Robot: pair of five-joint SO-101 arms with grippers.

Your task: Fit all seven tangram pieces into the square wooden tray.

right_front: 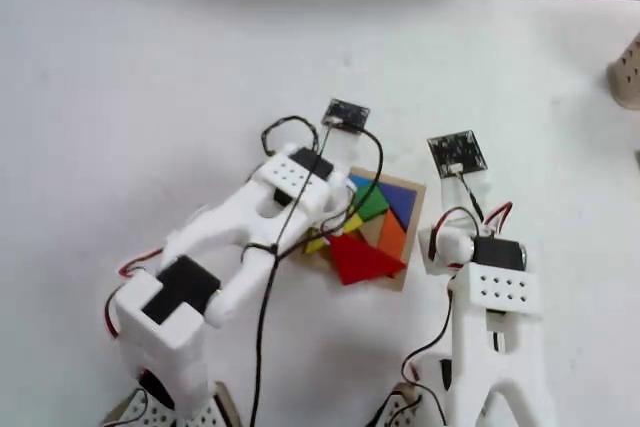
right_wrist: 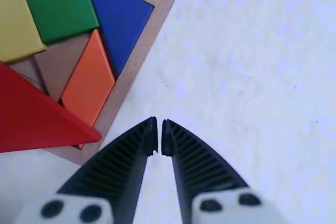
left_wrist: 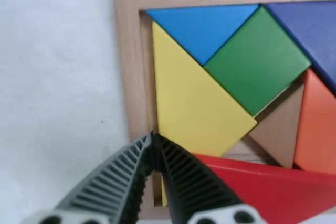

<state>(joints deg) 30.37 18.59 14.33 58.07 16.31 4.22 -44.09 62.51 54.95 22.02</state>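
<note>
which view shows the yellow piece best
Left wrist view: the yellow piece lies nearly whole in the tray, one corner behind the left pincer. The right wrist view cuts it at the picture's edge; the high view leaves slivers beside the left arm.

Illumination is bright and diffuse, from above. The white table (right_front: 150,77) is close to washed out across the high view. Shadows beneath the left arm (right_front: 230,232) and right arm (right_front: 495,292) are soft and faint.
</note>
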